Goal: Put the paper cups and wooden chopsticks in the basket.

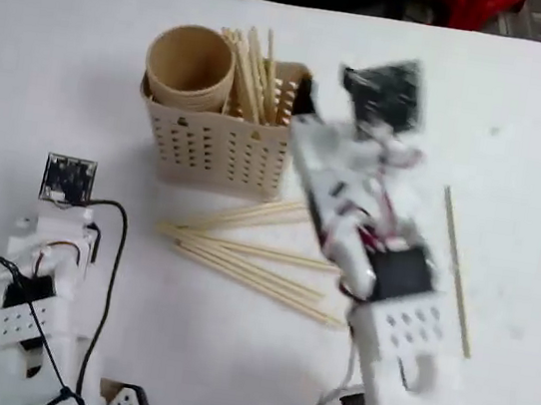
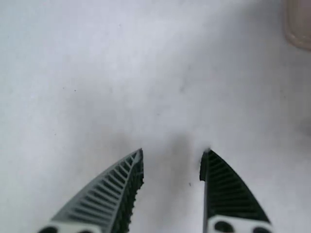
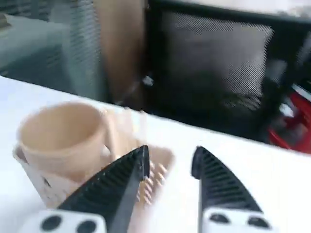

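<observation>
Basket (image 1: 223, 146): cream perforated plastic, matt. Paper cups (image 1: 191, 65): tan, matt. Chopsticks (image 1: 253, 252): pale bare wood. Worktop (image 1: 65, 83): white, smooth, matt. Left pincer (image 2: 172, 154), right pincer (image 3: 170, 153): dark ribbed plastic.

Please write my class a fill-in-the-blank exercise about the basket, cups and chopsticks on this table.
1. The basket holds stacked paper ____ and some upright chopsticks.
2. The loose chopsticks lie on the ____ in front of the basket.
3. The right gripper, near the basket, has its jaws ____.
Missing words: cups; table; open.
</observation>
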`<state>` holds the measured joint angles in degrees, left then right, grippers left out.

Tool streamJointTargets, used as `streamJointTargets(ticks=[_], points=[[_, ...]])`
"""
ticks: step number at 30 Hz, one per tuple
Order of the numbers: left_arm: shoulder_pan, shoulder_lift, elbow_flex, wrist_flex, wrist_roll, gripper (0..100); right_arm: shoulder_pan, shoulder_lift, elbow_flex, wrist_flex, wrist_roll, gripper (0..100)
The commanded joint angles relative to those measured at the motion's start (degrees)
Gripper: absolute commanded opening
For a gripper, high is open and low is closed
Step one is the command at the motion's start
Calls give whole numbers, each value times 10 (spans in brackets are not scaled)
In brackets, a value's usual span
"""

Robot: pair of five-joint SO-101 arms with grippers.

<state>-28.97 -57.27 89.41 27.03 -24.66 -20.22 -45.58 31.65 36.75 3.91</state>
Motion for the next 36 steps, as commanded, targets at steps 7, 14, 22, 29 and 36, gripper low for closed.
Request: streamJointTargets(ticks=[7,14,22,29,36], points=[[7,-9,-2,-11,-6,203,244,-141,-25,279,190,64],[7,-9,-2,-11,-6,203,365,36,19,338,362,71],[7,-9,-2,-11,-6,203,422,283,-18,274,426,231],[7,-9,-2,-11,-6,203,431,457,-62,214,427,215],[7,-9,-2,-11,-6,203,438,596,-129,214,427,203]])
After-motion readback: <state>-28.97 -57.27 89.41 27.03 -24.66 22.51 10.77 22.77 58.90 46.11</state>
